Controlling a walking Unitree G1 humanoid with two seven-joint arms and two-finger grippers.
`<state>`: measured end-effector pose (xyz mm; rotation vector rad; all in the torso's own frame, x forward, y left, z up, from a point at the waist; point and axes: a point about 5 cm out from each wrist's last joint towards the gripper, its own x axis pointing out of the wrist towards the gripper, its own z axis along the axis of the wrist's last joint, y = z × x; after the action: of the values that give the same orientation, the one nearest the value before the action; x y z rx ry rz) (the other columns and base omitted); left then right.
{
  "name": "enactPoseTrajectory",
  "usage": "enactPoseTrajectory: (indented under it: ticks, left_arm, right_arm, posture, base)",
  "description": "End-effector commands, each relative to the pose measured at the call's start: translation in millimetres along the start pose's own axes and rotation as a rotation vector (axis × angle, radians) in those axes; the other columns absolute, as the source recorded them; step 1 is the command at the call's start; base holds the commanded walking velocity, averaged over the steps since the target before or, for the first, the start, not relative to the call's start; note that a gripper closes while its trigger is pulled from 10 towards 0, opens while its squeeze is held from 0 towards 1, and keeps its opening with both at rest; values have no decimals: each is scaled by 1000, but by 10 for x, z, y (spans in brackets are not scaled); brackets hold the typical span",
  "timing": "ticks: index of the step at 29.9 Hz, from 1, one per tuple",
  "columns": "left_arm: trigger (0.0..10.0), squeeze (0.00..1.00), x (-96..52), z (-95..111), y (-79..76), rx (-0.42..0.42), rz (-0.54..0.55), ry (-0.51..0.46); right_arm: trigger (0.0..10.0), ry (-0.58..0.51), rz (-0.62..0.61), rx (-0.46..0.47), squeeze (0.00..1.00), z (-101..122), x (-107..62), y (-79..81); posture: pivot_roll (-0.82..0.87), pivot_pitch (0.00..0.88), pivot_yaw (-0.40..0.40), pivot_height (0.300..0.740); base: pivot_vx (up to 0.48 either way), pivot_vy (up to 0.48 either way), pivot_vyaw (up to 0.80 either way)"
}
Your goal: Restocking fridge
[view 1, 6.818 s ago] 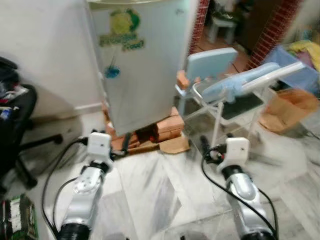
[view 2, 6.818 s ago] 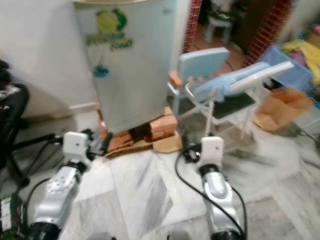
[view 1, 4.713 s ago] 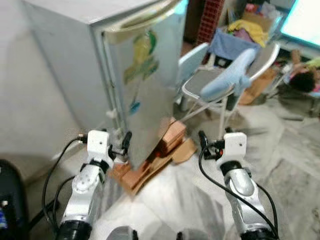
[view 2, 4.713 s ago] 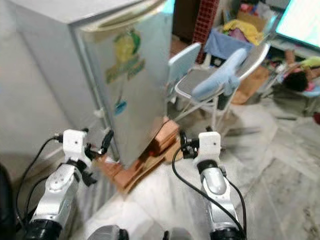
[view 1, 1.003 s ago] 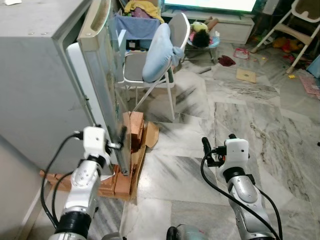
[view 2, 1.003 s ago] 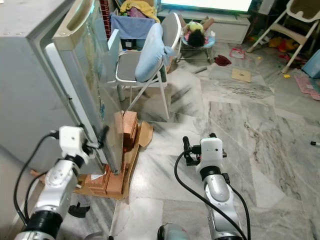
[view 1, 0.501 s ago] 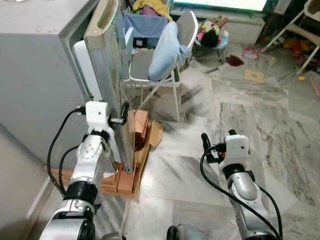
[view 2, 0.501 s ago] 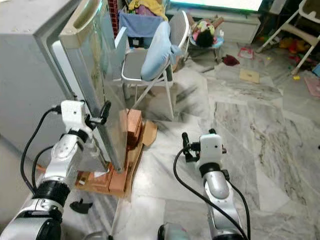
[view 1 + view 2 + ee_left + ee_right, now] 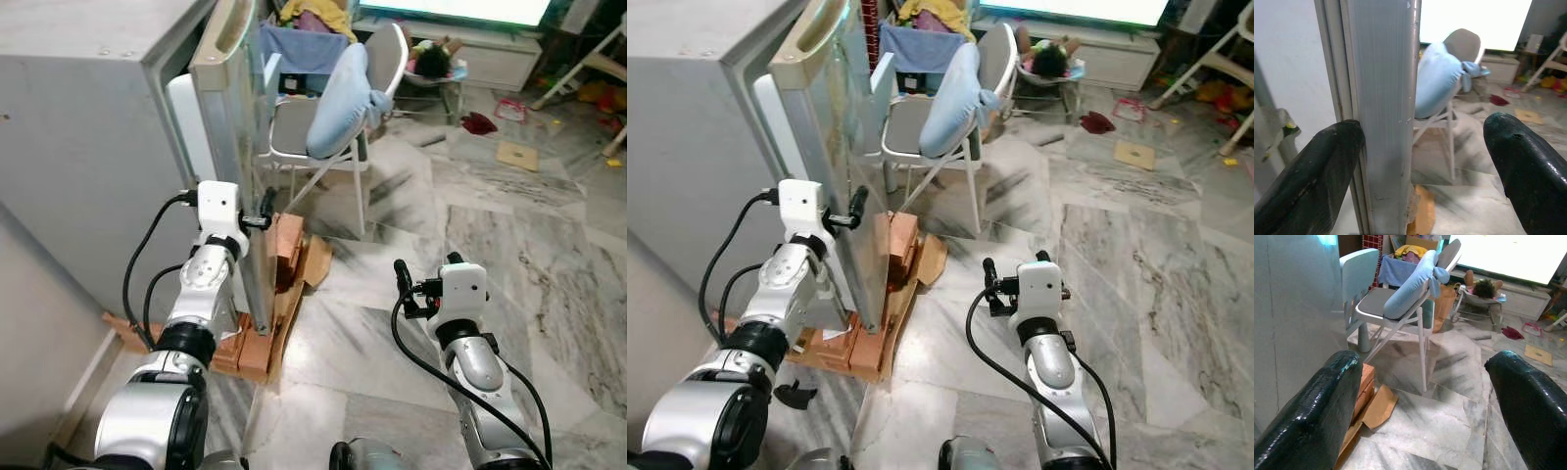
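I see the fridge (image 9: 88, 147), a grey boxy unit with a matte metal skin, standing on a base of reddish bricks (image 9: 284, 245) and flattened cardboard. Its door (image 9: 235, 147) is swung ajar, edge-on to me, with a brushed silver face and a cream moulded handle recess along the top.

Left gripper (image 9: 1415, 161): fingers spread wide, straddling the free edge of the door. In the left wrist view one glossy black finger (image 9: 1308, 186) sits just beside the door's ribbed edge strip on the inner side; the other is well apart on the outer side. Whether a finger touches the door I cannot tell.

Right gripper (image 9: 402, 284): raised over the veined grey-white marble floor (image 9: 549, 245), fingers parted, holding nothing.

Beyond the door stands a folding chair (image 9: 323, 127) with thin white tubular legs and a soft pale-blue cushion draped over its back.
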<state>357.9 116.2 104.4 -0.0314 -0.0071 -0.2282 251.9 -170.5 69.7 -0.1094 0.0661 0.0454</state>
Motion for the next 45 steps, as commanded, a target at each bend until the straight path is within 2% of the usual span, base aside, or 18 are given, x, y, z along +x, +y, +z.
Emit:
enactPoseTrajectory:
  ticks: [1,2,3,4,5,7,8,10,11,13,15,16,21,27,30,38,40,45]
  left_arm:
    - [10000,0,130,199,-558,12,-296,-59]
    - [10000,0,130,199,-558,12,-296,-59]
    - [10000,0,67,285,-1131,29,-581,-102]
    - [10000,0,16,321,-1331,38,-679,-123]
    - [10000,0,16,321,-1331,38,-679,-123]
    - [10000,0,-113,389,-1707,53,-850,-168]
    - [10000,0,-113,389,-1707,53,-850,-168]
    - [10000,0,-215,425,-1953,45,-950,-188]
    - [10000,0,-232,405,-1989,57,-961,-186]
    - [10000,0,-229,370,-1971,71,-956,-177]
    - [10000,0,-183,268,-1812,97,-900,-142]
    - [10000,0,-183,268,-1812,97,-900,-142]
    - [10000,0,-66,133,-1172,100,-680,-77]
    - [10000,0,-85,43,-760,74,-524,-53]
    - [10000,0,-134,-22,-665,74,-481,-47]
    - [10000,0,-207,-151,-582,93,-391,-7]
    - [10000,0,-176,-163,-507,60,-305,12]
    - [10000,0,-132,-168,-297,61,-136,39]
  right_arm:
    - [10000,8,-31,6,0,-2,-18,-62]
    - [10000,8,-31,6,0,-2,-18,-62]
    - [10000,16,-30,8,0,-26,-21,-57]
    - [10000,18,-29,10,0,-31,-20,-51]
    - [10000,18,-29,10,0,-31,-20,-51]
    - [10000,17,-26,16,0,-28,-8,-22]
    - [10000,17,-26,16,0,-28,-8,-22]
    - [10000,7,-23,22,0,-4,10,11]
    - [10000,0,-25,24,0,11,17,22]
    - [10000,-4,-28,25,0,19,20,26]
    - [10000,-6,-39,28,0,13,4,10]
    - [10000,-6,-39,28,0,13,4,10]
    - [10000,10,-54,34,0,-29,-23,10]
    - [10000,-4,-39,36,0,-1,19,58]
    - [10000,-6,-32,35,0,2,29,68]
    - [10000,-12,-31,29,0,9,30,58]
    - [10000,-15,-35,26,0,15,35,52]
    - [10000,-21,-36,22,0,23,36,56]
  posture:
    - [-85,17,-19,740]
    - [-85,17,-19,740]
    - [-77,13,-21,740]
    - [-75,12,-21,740]
    - [-75,12,-21,740]
    - [-77,6,-20,740]
    - [-77,6,-20,740]
    - [-81,3,-16,740]
    - [-85,2,-12,740]
    - [-88,0,-9,740]
    - [-86,1,-6,740]
    - [-86,1,-6,740]
    - [-71,4,-5,740]
    - [-56,4,-15,740]
    - [-53,4,-20,740]
    - [-58,3,-19,740]
    - [-61,2,-16,740]
    - [-60,1,-15,740]
  base:
    - [0,0,0]
    - [0,0,0]
    - [0,0,0]
    - [0,0,0]
    - [0,0,0]
    - [0,0,0]
    - [0,0,0]
    - [0,0,0]
    - [0,0,0]
    - [0,0,0]
    - [0,0,0]
    - [0,0,0]
    - [0,-71,-320]
    - [130,-411,-800]
    - [262,-398,-800]
    - [324,-340,-800]
    - [472,0,-259]
    - [480,0,0]
